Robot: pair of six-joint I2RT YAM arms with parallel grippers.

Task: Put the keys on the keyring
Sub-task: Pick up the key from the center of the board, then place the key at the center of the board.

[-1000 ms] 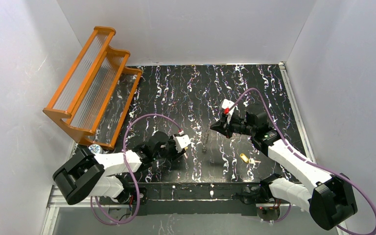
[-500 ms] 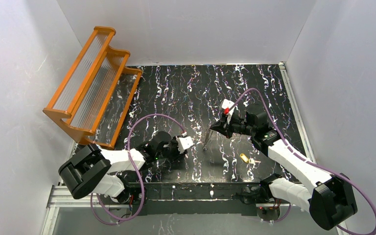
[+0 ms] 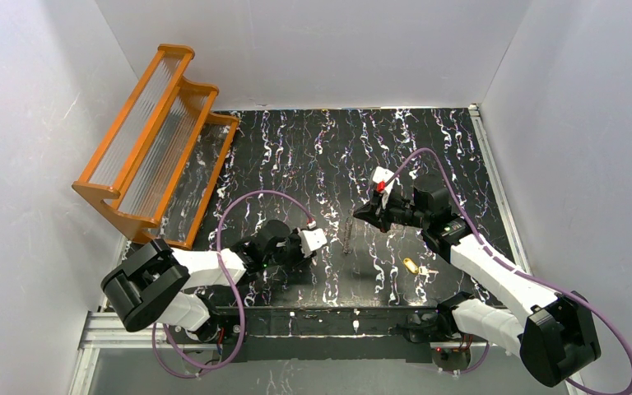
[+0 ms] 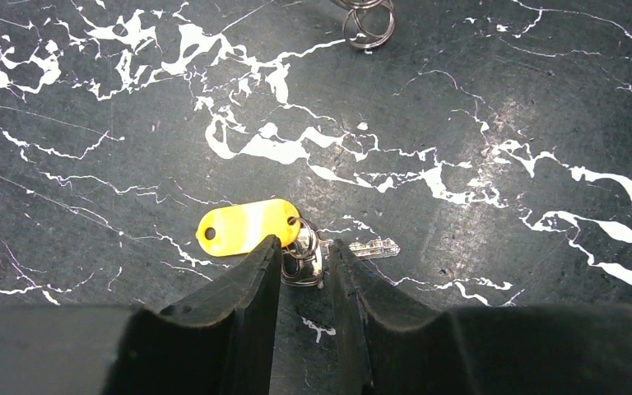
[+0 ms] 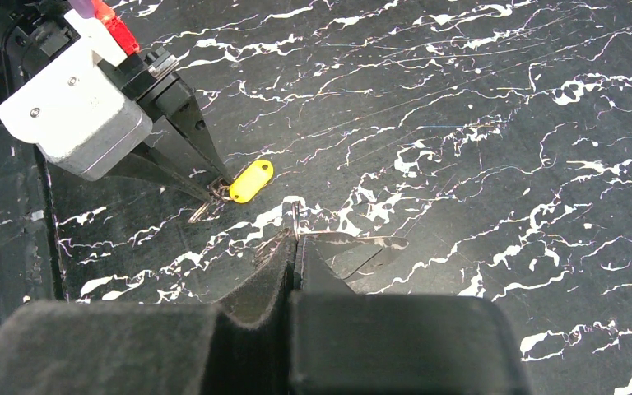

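Keys lie well apart on the black, white-veined surface (image 3: 313,156). One key (image 4: 247,226) sits right at the left fingers (image 4: 247,280): its yellow head lies flat and points away to the left in the left wrist view, its short silver blade sticks out to the right, and the small metal loop joining them lies between the two fingertips. The left fingers stand only a narrow gap apart, straddling that loop low over the surface; the key rests flat and is not lifted, and I cannot tell whether the pads press on it. The other key (image 3: 411,266) lies by itself on the near part of the surface, beside the right arm's forearm, untouched.

The keyring (image 4: 369,25) hangs from the right fingers (image 5: 271,271), which are closed tight with the thin loop pinched at their tips. Its lower end dangles near the surface a little beyond the left fingers, apart from both keys. Neither key is on the keyring. An orange rack (image 3: 152,132) stands at the far left edge.
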